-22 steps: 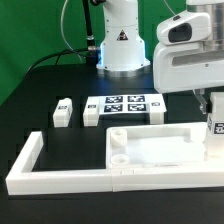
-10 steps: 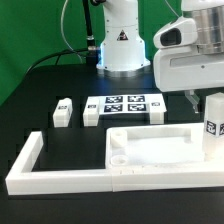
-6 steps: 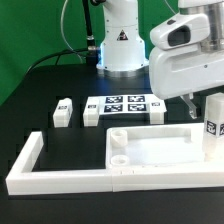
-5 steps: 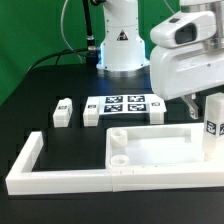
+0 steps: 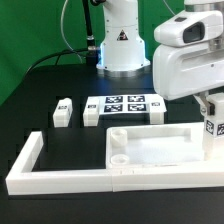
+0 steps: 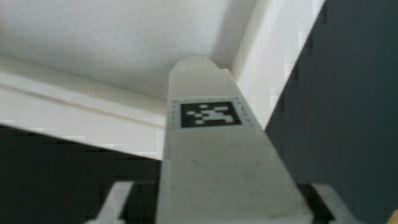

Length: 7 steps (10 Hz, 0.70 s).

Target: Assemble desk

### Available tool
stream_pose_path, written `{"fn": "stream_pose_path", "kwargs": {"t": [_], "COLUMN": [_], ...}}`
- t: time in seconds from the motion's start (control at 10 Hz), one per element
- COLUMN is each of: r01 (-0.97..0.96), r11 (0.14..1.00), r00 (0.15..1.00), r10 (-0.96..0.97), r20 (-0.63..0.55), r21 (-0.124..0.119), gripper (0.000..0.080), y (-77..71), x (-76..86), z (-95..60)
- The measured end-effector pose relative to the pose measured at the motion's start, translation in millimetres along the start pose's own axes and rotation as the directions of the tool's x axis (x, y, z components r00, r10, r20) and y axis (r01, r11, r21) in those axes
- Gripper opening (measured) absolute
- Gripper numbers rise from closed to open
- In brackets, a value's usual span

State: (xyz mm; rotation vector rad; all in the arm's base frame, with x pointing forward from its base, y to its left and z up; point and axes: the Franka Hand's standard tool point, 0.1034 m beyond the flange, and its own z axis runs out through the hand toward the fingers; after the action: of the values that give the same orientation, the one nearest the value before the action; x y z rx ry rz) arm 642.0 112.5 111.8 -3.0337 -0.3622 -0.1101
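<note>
The white desk top (image 5: 150,148), a tray with a raised rim, lies at the front right. My gripper (image 5: 212,108) is at its near right corner, shut on an upright white leg (image 5: 213,122) with a tag. In the wrist view the leg (image 6: 210,120) fills the middle between my fingers (image 6: 125,203), with the top's rim (image 6: 107,95) beyond it. Two more legs (image 5: 64,111) (image 5: 90,112) stand on the exterior view's left behind the top.
The marker board (image 5: 125,103) lies behind the desk top. The long white border bars (image 5: 28,160) run along the front and left of the work area. The robot base (image 5: 122,45) stands at the back.
My gripper has stayed at the upright leg. The leg and the desk top have stayed in place.
</note>
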Motion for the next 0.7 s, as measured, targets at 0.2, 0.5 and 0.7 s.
{"fn": "stream_pose_path", "kwargs": {"t": [0.2, 0.5, 0.7], "r01": [-0.171, -0.710, -0.849], "r11": [0.985, 0.704, 0.527], "r00": [0.985, 0.704, 0.528], "r10": [0.171, 0.710, 0.849], "r20": [-0.003, -0.003, 0.029], "r21": [0.000, 0.016, 0.043], "gripper": [0.0290, 0.0290, 0.0291], "y": [1.3, 7.2, 11.3], "x": [0.3, -0.1, 0.3], "z": [-0.2, 0.3, -0.3]}}
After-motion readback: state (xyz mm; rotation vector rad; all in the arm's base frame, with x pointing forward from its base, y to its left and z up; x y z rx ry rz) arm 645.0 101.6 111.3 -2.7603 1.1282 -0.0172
